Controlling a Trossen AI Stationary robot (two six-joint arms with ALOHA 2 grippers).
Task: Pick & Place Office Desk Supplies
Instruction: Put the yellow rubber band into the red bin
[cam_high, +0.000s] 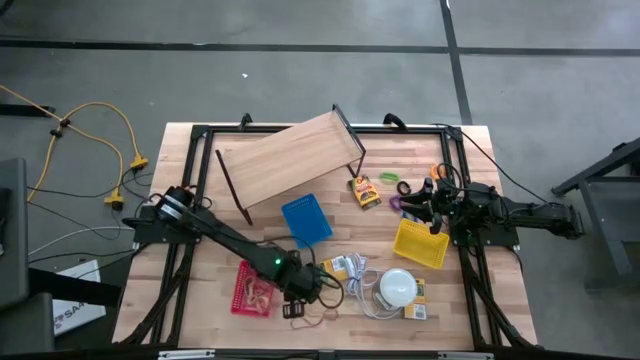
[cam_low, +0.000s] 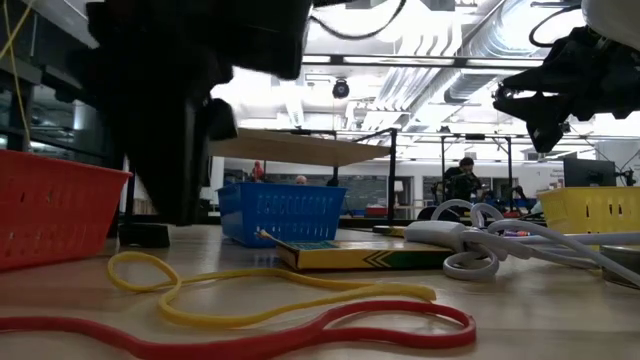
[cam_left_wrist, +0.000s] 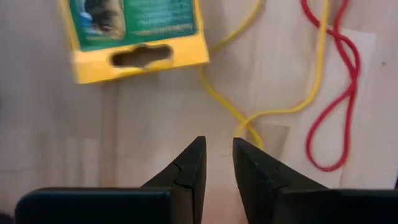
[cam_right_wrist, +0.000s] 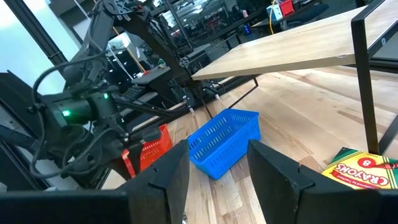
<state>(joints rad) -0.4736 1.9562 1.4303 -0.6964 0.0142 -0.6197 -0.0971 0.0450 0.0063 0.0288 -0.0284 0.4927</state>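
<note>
The left gripper (cam_left_wrist: 217, 163), jaws narrowly parted and empty, hangs over the bench just short of the loose yellow rubber band (cam_left_wrist: 273, 112) and red rubber band (cam_left_wrist: 339, 93); the right gripper (cam_right_wrist: 217, 168), partly open and empty, waits above the yellow basket (cam_high: 420, 243). Most sorting looks undone.

1. In the high view the left hand (cam_high: 303, 293) hides whatever lies directly under it on the surface (cam_high: 470, 300).
2. The yellow packet (cam_left_wrist: 134, 31) is cut off by the left wrist picture's edge, and its print is too blurred to read.
3. The crayon box (cam_right_wrist: 364, 167) runs off the right wrist picture's edge.
4. The small coloured pieces (cam_high: 400, 189) beside the yellow basket (cam_high: 420, 244) are too small to identify.
5. In the low view a dark blurred arm covers part of the red basket (cam_low: 50, 220).
</note>
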